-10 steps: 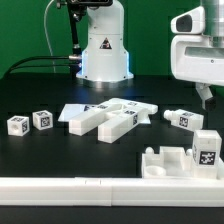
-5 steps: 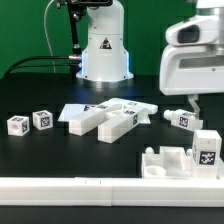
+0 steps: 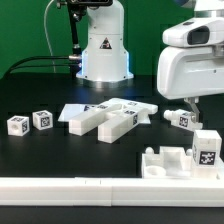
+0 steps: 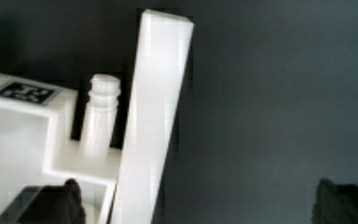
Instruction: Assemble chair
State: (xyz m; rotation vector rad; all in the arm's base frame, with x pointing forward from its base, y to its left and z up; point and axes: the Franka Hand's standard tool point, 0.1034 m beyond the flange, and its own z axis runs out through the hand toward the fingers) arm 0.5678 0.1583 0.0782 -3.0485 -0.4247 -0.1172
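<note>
The wrist housing (image 3: 190,68) has slid toward the exterior view's left and dropped over the last second. It now fills the upper corner on the exterior view's right, and nothing else has moved. The rail (image 3: 100,190) along the front is untouched. State of the chair: one tagged leg stands in the seat, the other parts are loose. The central heap (image 3: 105,120) of panels and posts sits mid-table. The blocky panel (image 3: 180,160) with its tag is at the front on the exterior view's right, just behind the rail. The small tagged block (image 3: 178,119) lies between that and the heap, and the tagged cubes (image 3: 17,124) are well apart on the exterior view's left. Below the housing the gripper (image 3: 193,104) hangs over the block and blocky panel, touching neither as far as I can tell. Wrist view: the side arm of the white rail runs up between the fingers (image 4: 43,205), with a thin turned post (image 4: 99,110) and a tag (image 4: 28,92) beside it. The fingers are spread full wide with nothing pinched, and the rail's arm sits nearer one finger. My read: this is the approach for a later pick, one leg already joined to the seat. It needs more descent and centring before closing.
</note>
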